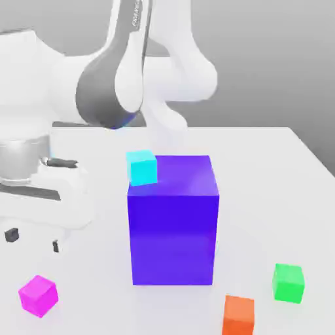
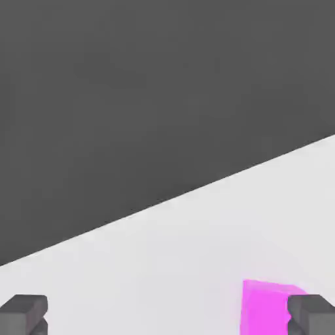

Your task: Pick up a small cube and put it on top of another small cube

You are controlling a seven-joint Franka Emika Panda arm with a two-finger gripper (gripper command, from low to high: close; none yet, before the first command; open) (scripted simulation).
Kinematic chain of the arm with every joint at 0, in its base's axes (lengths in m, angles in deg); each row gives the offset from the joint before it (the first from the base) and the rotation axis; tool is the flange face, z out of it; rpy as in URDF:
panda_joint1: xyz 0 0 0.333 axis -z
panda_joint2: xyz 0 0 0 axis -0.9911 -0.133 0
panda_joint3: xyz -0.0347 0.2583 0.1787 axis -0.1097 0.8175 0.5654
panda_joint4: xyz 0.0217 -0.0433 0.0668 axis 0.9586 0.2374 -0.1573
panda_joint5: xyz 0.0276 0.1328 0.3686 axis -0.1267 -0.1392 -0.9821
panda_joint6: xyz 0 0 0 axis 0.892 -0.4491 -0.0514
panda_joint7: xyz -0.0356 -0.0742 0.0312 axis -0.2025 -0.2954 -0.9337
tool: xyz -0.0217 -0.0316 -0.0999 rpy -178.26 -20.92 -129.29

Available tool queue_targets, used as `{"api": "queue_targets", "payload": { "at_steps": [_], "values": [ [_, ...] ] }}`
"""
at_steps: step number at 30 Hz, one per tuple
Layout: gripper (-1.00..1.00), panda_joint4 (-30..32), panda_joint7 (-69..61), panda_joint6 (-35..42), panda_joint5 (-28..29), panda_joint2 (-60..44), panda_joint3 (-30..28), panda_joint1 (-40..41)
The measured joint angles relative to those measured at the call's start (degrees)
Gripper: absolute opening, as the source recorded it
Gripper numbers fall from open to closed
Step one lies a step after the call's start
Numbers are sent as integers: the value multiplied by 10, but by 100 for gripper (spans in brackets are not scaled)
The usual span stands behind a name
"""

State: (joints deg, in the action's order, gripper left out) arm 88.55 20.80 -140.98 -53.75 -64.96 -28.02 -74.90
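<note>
The small cube (image 1: 38, 295), plain magenta-pink, sits on the white table near the front at the exterior view's left. My gripper (image 1: 33, 240) hangs just above and behind it, apart from it, with its two dark fingertips (image 1: 11, 234) spread wide. In the hand view the gripper (image 2: 167, 317) is open. The magenta cube (image 2: 265, 307) lies close to one finger (image 2: 312, 314), and the gap between the fingers holds nothing. A cyan cube (image 1: 142, 167), a green cube (image 1: 288, 282) and an orange cube (image 1: 239, 315) are the other small cubes.
A big blue-violet block (image 1: 173, 219) stands mid-table. The cyan cube shows against its top left corner. Green and orange cubes lie at the front right. The table's far edge (image 2: 170, 199) meets a dark backdrop. My white arm (image 1: 131, 59) arches over the left side.
</note>
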Motion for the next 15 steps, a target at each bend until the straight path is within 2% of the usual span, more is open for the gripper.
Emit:
{"api": "queue_targets", "payload": {
  "at_steps": [4, 8, 9, 15],
  "values": [
    [0, 6, -8, -35, -6, -80, -8, 24],
    [0, -11, -42, -95, -50, -163, 35, 62],
    [-100, -14, -47, -105, -57, -176, 43, 68],
    [-100, -15, -48, -109, -58, -182, 48, 73]
  ]
}}
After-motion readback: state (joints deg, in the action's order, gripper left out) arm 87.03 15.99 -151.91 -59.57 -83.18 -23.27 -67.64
